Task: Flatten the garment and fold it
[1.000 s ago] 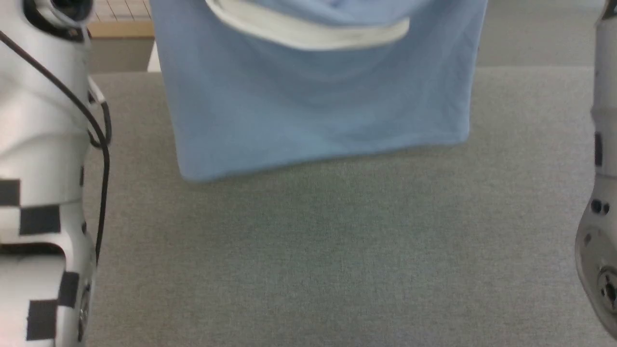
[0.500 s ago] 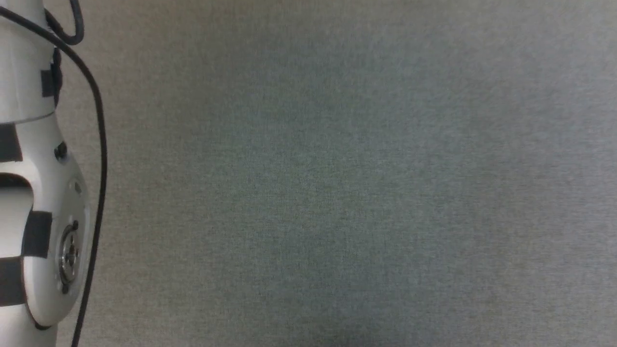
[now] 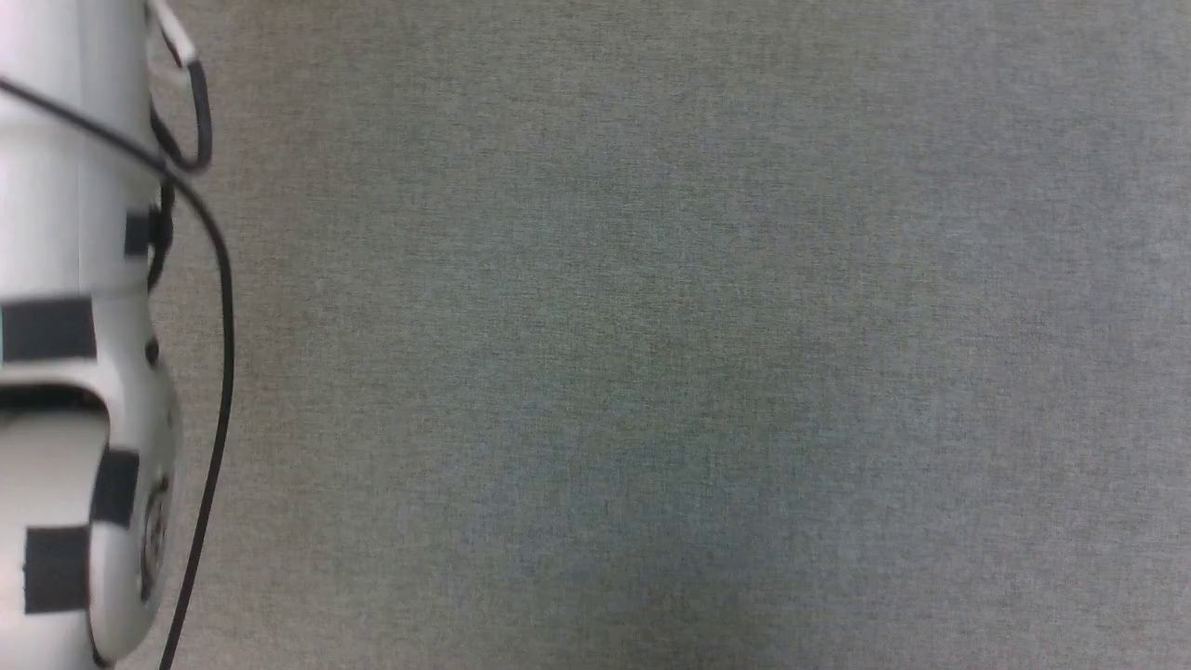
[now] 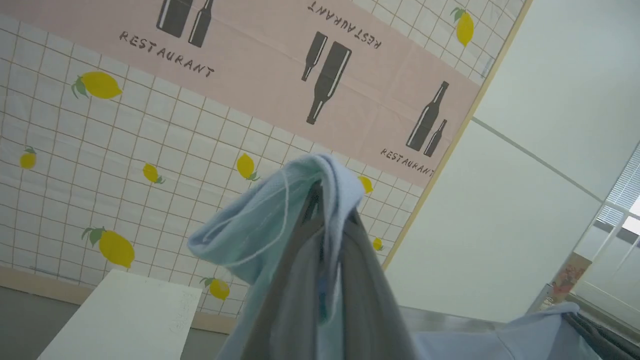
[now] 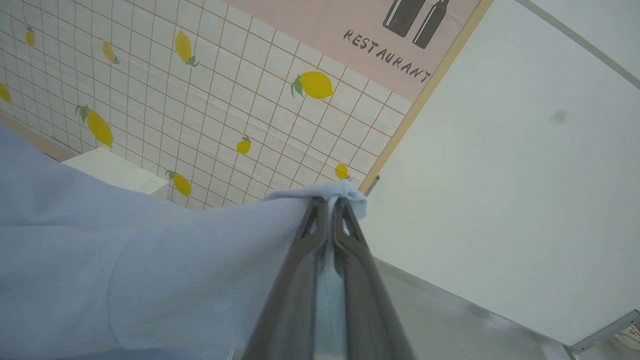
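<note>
Pinched tight between the long fingers of the left gripper [image 4: 327, 200]: a rolled corner of the garment [image 4: 260, 225], draped over the tips, high up before the lemon wallpaper [image 4: 100, 150]. Pressed together too in the right gripper [image 5: 328, 204], on another edge of the same garment, with the cloth running away sideways, probably toward the other arm. Between the two grips, light blue cloth spread and hanging below both. In the head view, bare grey table [image 3: 651, 372] beside the pale left forearm [image 3: 65, 279]; so, by judgement, lifted well above it. For the coming move: long axis across, from arm to arm; table below the jaws; neither arm nearer, both equally loaded.
</note>
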You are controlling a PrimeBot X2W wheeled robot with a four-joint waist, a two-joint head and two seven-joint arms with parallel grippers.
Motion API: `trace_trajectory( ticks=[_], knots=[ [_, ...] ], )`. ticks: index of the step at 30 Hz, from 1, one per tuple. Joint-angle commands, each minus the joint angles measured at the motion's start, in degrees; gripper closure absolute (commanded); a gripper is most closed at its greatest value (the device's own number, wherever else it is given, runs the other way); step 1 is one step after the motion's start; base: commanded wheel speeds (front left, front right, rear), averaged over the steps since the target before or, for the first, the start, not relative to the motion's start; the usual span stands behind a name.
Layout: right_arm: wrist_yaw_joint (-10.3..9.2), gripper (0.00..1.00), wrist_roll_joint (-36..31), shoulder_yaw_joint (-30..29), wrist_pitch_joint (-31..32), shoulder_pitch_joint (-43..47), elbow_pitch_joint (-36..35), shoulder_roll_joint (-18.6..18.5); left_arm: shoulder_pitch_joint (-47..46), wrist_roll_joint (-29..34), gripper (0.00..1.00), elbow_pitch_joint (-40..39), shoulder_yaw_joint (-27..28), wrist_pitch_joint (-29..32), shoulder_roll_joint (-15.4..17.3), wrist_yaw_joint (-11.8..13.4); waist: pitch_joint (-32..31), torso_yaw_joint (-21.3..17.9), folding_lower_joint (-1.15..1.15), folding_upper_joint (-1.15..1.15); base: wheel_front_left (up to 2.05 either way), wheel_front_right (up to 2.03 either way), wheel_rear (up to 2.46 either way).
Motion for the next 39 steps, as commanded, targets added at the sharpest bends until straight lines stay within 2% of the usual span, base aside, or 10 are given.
trace_trajectory(
  ticks=[1, 5, 8, 12, 17, 20, 26, 29, 32, 39],
  knots=[
    [-0.09, 1.00, 1.8, 1.2, -1.1, 1.5, -0.1, -0.8, 2.2, -1.7, 1.00, -2.3, -0.9, 0.8, 1.3, -0.4, -0.4, 0.1, -0.02, 0.00, 0.00, 0.00, 0.00],
    [-0.09, 1.00, 10.5, 3.8, -2.7, 7.7, -3.3, -2.9, 11.6, -7.5, 1.00, -10.8, -2.9, 4.6, 4.9, -0.4, -2.5, 0.5, -0.02, 0.00, 0.00, 0.00, 0.00],
    [-0.09, 1.00, 18.9, 3.5, -0.2, 15.4, -9.8, -5.4, 21.2, -11.0, 1.00, -18.0, -2.0, 8.2, 7.4, 0.1, -4.2, 0.9, -0.02, 0.00, 0.00, 0.00, 0.00],
    [-0.09, 1.00, 26.3, 1.0, 5.6, 28.1, -22.5, -9.3, 34.9, -14.8, 1.00, -29.1, -0.8, 13.4, 10.0, 4.2, -6.1, 0.9, -0.02, 0.00, 0.00, 0.00, 0.00],
    [-0.09, 1.00, 30.5, -5.6, 13.0, 44.6, -39.2, -10.3, 50.6, -18.5, 1.00, -43.2, 1.6, 15.8, 11.2, 9.7, -8.2, 0.8, -0.02, 0.00, 0.00, 0.00, 0.00],
    [-0.09, 1.00, 31.7, -9.6, 17.3, 54.4, -48.1, -8.0, 60.1, -19.2, 1.00, -49.0, 2.5, 16.6, 12.6, 11.8, -9.5, 0.7, -0.02, 0.00, 0.00, 0.00, 0.00],
    [-0.09, 1.00, 32.9, -14.7, 23.0, 71.7, -58.9, -2.3, 76.2, -20.4, 1.00, -53.5, 2.7, 15.7, 12.3, 13.1, -12.8, 1.2, -0.02, 0.00, 0.00, 0.00, 0.00],
    [-0.09, 1.00, 33.6, -16.0, 24.6, 78.6, -60.6, 1.1, 82.1, -21.2, 1.00, -52.9, 2.3, 14.0, 10.6, 12.8, -14.8, 1.5, -0.02, 0.00, 0.00, 0.00, 0.00],
    [-0.09, 1.00, 33.9, -17.3, 25.9, 85.0, -61.3, 3.5, 87.7, -23.8, 1.00, -51.7, 1.0, 14.4, 9.4, 11.3, -17.2, 1.9, -0.02, 0.00, 0.00, 0.00, 0.00],
    [-0.09, 1.00, 36.6, -19.8, 31.4, 98.5, -60.5, 6.7, 96.4, -29.1, 1.00, -49.8, 1.2, 18.2, 11.3, 9.8, -23.9, 3.2, -0.02, 0.00, 0.00, 0.00, 0.00]
  ],
)
